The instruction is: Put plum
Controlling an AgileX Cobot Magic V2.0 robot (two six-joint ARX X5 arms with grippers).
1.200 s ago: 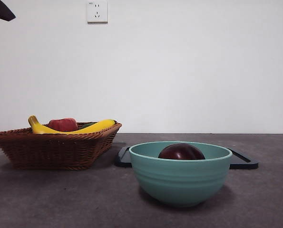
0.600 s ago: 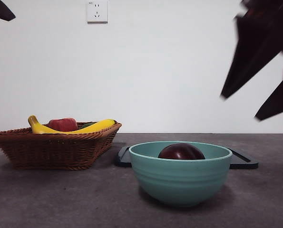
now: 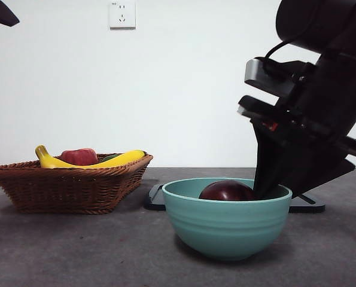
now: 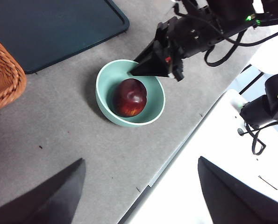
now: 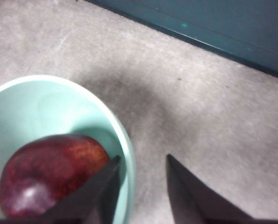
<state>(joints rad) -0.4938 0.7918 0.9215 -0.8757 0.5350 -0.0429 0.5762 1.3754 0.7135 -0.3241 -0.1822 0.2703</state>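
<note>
Plum point(image 3: 228, 191) sits inside the teal bowl point(image 3: 225, 230), dark maroon and glossy, with its top poking just above the rim in the front view; the left wrist view shows it point(image 4: 129, 97) lying roughly in the middle of the bowl. Right gripper point(image 5: 139, 179) is down at the bowl, jaws parted and straddling the rim: one jaw inside the bowl just beside the plum point(image 5: 50, 175), the other outside over bare table, holding nothing. I cannot tell whether the inner jaw touches the fruit. In the front view this gripper point(image 3: 272, 185) comes in big and dark from the upper right, tilted, with its tip dipping behind the bowl's rim on the right. The bowl stands on the grey table point(image 3: 76, 251), and a dark flat tray point(image 3: 306, 206) lies behind it. Off to the left is a wicker basket point(image 3: 67, 185) holding a banana point(image 3: 115, 160) and a red peach-like fruit point(image 3: 79, 156). There is a wall socket point(image 3: 122, 14) above it. Left gripper point(image 4: 139, 196) waits high above the table edge, jaws wide apart and empty, well apart from the bowl.
</note>
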